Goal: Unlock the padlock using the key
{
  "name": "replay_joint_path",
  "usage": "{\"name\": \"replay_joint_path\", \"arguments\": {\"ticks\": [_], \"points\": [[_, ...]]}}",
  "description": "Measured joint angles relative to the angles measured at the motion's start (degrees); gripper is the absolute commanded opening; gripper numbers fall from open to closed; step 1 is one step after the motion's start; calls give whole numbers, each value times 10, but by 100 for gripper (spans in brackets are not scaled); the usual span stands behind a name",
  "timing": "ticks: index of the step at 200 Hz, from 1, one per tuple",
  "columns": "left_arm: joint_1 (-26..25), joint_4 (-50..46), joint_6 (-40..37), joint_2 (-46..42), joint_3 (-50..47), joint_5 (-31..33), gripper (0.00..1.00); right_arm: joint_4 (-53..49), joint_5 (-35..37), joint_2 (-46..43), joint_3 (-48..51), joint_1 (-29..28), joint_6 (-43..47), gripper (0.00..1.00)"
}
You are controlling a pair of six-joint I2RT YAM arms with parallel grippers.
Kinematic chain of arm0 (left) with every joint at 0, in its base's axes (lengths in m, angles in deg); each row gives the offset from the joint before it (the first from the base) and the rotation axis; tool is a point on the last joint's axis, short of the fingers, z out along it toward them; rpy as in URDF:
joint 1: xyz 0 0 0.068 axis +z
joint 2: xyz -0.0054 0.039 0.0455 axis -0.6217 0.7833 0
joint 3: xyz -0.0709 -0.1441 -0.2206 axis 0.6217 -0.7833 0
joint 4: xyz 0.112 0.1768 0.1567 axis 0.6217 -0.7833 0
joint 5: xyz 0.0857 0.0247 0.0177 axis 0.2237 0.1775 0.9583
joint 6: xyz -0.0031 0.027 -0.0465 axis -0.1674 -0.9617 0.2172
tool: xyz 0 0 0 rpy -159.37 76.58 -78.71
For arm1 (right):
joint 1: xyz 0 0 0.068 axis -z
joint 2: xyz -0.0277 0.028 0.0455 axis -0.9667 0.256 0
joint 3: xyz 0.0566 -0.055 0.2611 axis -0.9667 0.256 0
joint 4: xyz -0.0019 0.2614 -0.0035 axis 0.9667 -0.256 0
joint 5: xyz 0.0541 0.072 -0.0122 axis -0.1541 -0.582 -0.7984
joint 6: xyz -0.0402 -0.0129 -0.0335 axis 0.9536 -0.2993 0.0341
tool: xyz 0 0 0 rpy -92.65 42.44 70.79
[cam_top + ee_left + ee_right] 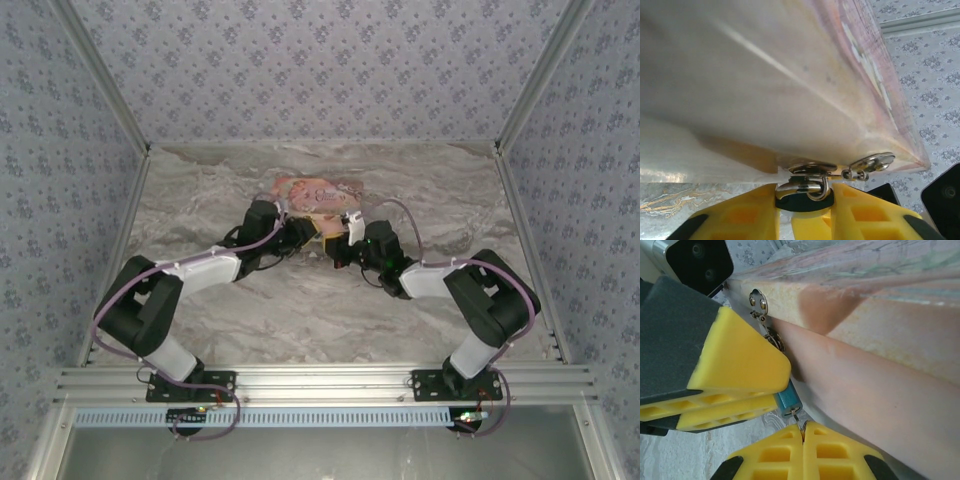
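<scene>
Blue-teal, the padlock [789, 402] sits against the pink box's [880, 365] hasp edge, pinched between the left gripper's [804, 200] yellow fingers. The right gripper [802, 432], pressed together, nips the key [799, 419], whose tip meets the padlock's end. Marble table [300, 320] spreads wide around both arms.

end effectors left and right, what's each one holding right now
left end effector: closed on the padlock
right end effector: closed on the key

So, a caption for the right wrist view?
Right gripper pinches a thin dark metal key at the small blue-teal padlock, beside a pink box.
</scene>
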Motion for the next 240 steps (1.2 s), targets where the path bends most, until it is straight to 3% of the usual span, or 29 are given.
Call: {"name": "replay_joint_path", "arguments": {"ticks": [34, 89, 177, 240], "points": [[-7, -5, -3, 16, 0, -5, 46, 21, 0, 16, 20, 0, -17, 0], [-4, -13, -1, 6, -13, -13, 57, 16, 5, 27, 30, 0, -41, 0], [9, 2, 38, -48, -69, -5, 43, -21, 20, 12, 31, -13, -121, 0], [7, 48, 97, -60, -118, 13, 42, -44, 24, 7, 31, -25, -204, 0]]}}
